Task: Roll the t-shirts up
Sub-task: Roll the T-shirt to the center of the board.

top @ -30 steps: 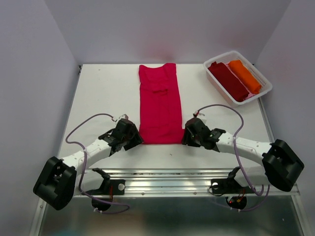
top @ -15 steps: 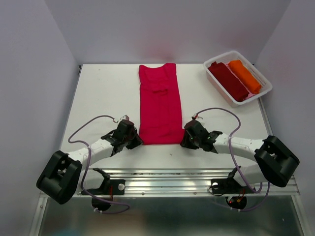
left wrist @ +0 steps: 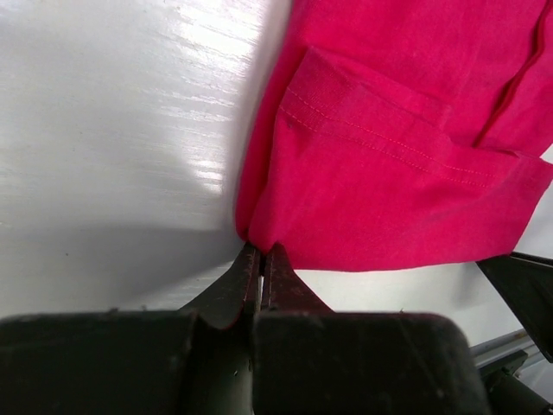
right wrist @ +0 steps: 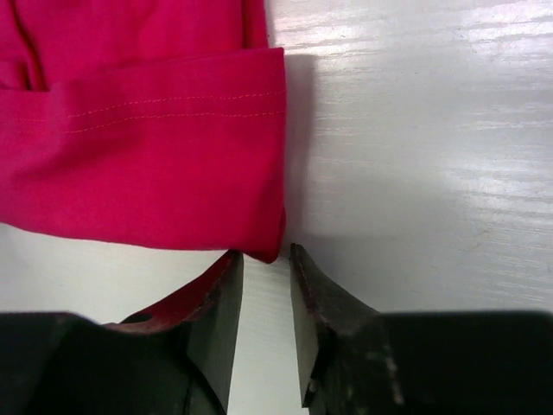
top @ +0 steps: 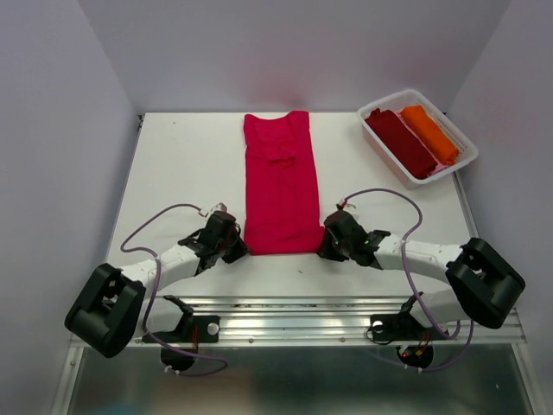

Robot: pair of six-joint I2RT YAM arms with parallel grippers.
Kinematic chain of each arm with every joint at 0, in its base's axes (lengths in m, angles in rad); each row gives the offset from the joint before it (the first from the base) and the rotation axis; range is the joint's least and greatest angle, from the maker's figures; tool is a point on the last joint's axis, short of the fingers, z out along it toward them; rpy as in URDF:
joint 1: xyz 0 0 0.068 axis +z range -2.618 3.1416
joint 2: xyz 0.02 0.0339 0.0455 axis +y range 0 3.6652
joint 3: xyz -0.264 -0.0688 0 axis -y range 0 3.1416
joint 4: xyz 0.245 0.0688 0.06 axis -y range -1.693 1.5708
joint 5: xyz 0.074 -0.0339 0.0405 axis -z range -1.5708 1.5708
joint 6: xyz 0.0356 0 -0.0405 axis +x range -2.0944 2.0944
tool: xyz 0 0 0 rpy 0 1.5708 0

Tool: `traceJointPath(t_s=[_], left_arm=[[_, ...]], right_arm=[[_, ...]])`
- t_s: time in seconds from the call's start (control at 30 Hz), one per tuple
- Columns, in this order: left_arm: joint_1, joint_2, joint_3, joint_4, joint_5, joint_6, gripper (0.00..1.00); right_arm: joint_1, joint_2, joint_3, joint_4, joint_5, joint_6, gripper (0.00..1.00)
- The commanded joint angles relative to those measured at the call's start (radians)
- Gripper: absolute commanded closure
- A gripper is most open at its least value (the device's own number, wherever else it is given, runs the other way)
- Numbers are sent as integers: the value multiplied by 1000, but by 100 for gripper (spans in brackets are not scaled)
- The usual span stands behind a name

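The crimson t-shirt (top: 278, 186) lies flat, folded into a long strip down the middle of the table. My left gripper (top: 235, 248) is at its near left corner. In the left wrist view the left gripper (left wrist: 261, 251) is shut on that corner of the t-shirt (left wrist: 389, 173), with cloth pinched at the tips. My right gripper (top: 327, 245) is at the near right corner. Its jaws (right wrist: 266, 259) stand open with a narrow gap, and the corner of the t-shirt (right wrist: 147, 164) just reaches between the tips, ungripped.
A white basket (top: 406, 93) at the back right holds a rolled maroon t-shirt (top: 402, 143) and a rolled orange t-shirt (top: 429, 132). White walls close in the table on the left, back and right. A metal rail (top: 302, 320) runs along the near edge.
My left gripper has shut on the near left corner of the crimson t-shirt. My right gripper has narrowed and edged in to the near right corner. The t-shirt has not shifted.
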Motion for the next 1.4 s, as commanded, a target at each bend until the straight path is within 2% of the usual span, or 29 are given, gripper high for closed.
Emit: traceJointPath(t_s=[0.0, 0.2, 0.37, 0.6, 0.7, 0.8, 0.83, 1.07, 1.37], left_arm=[[5, -58, -29, 4, -20, -21, 100], [5, -105, -69, 25, -17, -63, 100], [6, -116, -79, 31, -14, -76, 100], [6, -105, -76, 31, -8, -72, 100], [5, -105, -76, 31, -8, -73, 100], [5, -108, -75, 25, -9, -73, 100], [5, -110, -72, 16, -9, -75, 100], [6, -141, -39, -90, -1, -96, 100], [3, -230, -26, -214, -11, -125, 100]], right_arm=[[-5, -83, -18, 43, 19, -17, 63], [-14, -80, -49, 49, 14, 83, 61], [-14, -57, -75, 101, -38, 139, 66], [-14, -23, -93, 164, -26, 139, 70], [-14, -2, -96, 193, -38, 133, 75], [-14, -3, -93, 208, -41, 119, 89], [-14, -6, -92, 202, -38, 115, 99], [-14, -69, -66, 54, -29, 69, 99], [-14, -181, -63, -52, -56, 30, 99]])
